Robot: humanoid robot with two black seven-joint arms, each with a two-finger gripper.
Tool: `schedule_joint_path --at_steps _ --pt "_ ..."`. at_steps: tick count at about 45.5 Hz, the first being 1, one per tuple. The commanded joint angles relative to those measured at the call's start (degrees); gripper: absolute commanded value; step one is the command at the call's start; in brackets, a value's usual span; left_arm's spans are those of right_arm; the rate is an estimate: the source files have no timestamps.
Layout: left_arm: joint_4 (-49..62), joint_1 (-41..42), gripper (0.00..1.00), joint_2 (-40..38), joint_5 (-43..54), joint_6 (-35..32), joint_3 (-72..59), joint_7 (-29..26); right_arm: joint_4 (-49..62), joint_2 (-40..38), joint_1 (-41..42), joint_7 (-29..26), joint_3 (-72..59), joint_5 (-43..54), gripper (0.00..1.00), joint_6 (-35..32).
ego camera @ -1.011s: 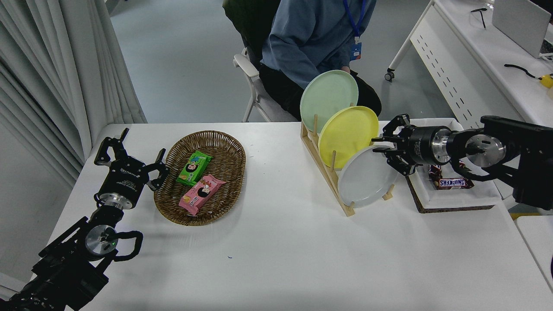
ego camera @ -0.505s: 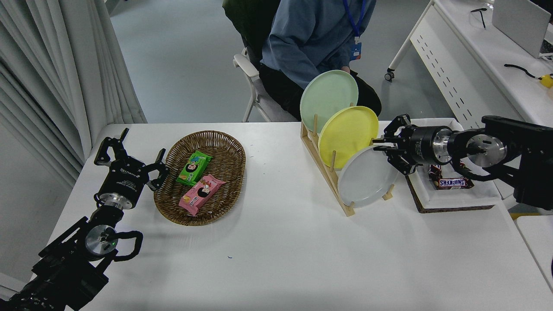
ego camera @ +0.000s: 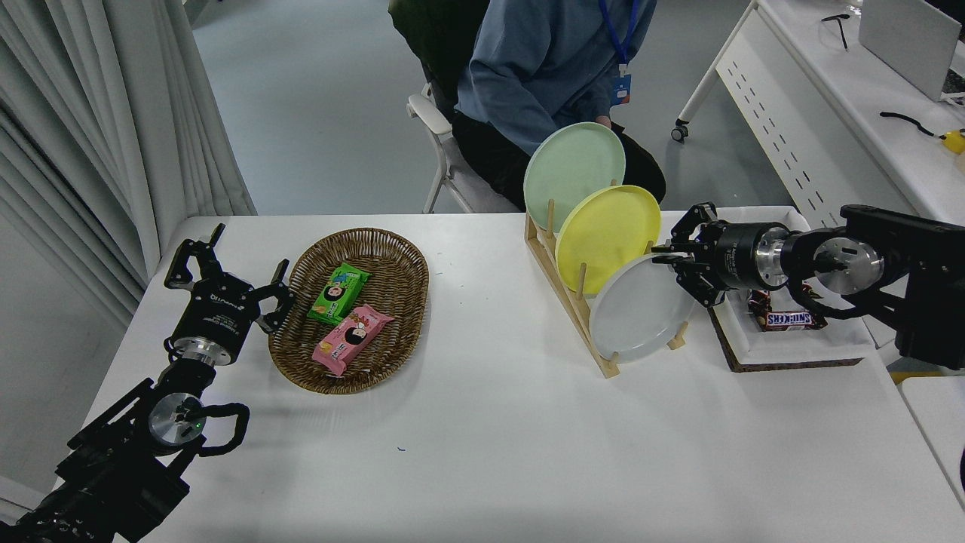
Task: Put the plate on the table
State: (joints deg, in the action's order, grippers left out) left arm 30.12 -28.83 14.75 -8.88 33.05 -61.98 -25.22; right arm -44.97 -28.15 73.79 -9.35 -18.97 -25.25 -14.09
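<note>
The pale grey-white plate point(ego camera: 637, 309) stands tilted in the front slot of a wooden rack point(ego camera: 573, 298) on the white table point(ego camera: 490, 437). My right gripper point(ego camera: 658, 253) comes in from the right, and its fingers are pinched together on the plate's upper right rim. A yellow plate point(ego camera: 607, 234) and a mint-green plate point(ego camera: 573, 173) stand in the slots behind it. My left arm is parked at the lower left with its gripper point(ego camera: 235, 273) open and empty beside a basket.
A wicker basket point(ego camera: 399, 302) holding a green and a pink snack pack sits at the left. A white tray point(ego camera: 829, 343) with chocolate bars lies under my right arm. A person in a blue top point(ego camera: 543, 68) sits at the far side.
My right gripper has held still at the plate's rim. The plate stays in the rack. The left arm has not moved.
</note>
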Motion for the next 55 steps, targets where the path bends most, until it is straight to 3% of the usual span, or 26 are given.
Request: schedule_joint_path --at_steps 1,11,34,47,55 --pt "0.03 0.0 1.0 0.01 0.0 0.0 0.02 0.0 -0.2 -0.06 0.04 -0.05 -0.01 0.02 0.0 -0.24" --pt "0.03 0.0 1.0 0.01 0.0 0.0 0.02 0.0 -0.99 -2.26 1.53 -0.58 2.8 -0.07 0.0 -0.33" --pt "0.03 0.0 1.0 0.01 0.0 0.0 0.02 0.0 -11.62 -10.43 6.01 -9.19 18.88 -1.21 0.0 0.99" --pt "0.03 0.0 1.0 0.01 0.0 0.0 -0.07 0.0 -15.85 -14.48 10.84 -10.77 19.15 -5.86 0.0 3.1" --pt "-0.06 0.0 1.0 0.01 0.0 0.0 -0.07 0.0 -15.94 -14.04 11.9 -14.99 19.24 -14.91 0.0 7.31"
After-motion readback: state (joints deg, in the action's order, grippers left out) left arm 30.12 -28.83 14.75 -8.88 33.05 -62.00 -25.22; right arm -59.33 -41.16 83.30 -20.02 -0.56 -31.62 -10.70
